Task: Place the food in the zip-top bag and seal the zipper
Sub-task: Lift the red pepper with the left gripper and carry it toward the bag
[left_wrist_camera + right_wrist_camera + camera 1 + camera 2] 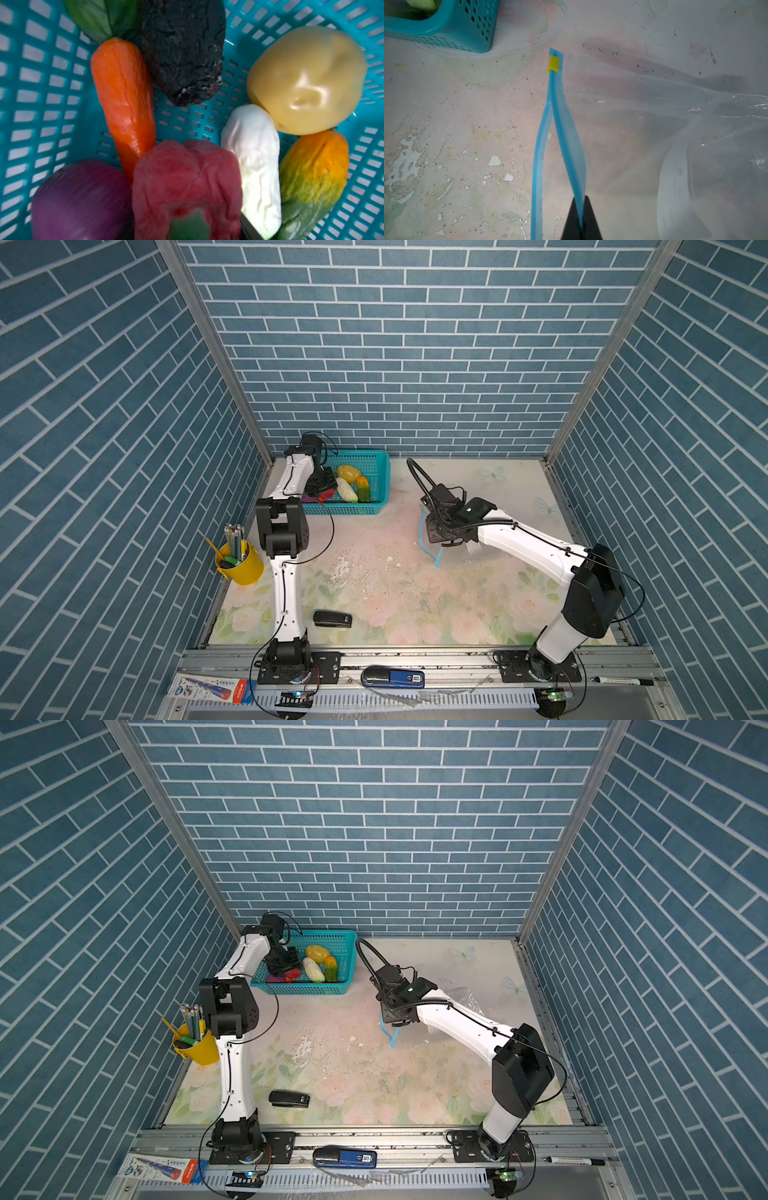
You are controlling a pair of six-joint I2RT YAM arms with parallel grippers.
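Note:
The food lies in a teal mesh basket [374, 456] at the back left. The left wrist view shows an orange carrot [124, 93], dark eggplant [182, 52], yellow potato [305, 79], white cabbage [255, 155], green-orange piece [311, 176], purple onion [79, 199] and red bell pepper [187, 176]. My left gripper [323, 488] is down in the basket, shut on the bell pepper, with one black finger [249, 228] against its side. The clear zip-top bag [654, 124] lies right of centre. My right gripper [580, 218] is shut on the upper lip of the zipper [569, 135]. The lips gape apart, with the yellow slider [553, 64] at the far end.
A yellow cup of pencils [241, 564] stands at the left edge beside the left arm. A black stapler [332, 619] lies near the front. A blue stapler [392, 678] and a marker [619, 680] rest on the front rail. Brick-patterned walls close three sides.

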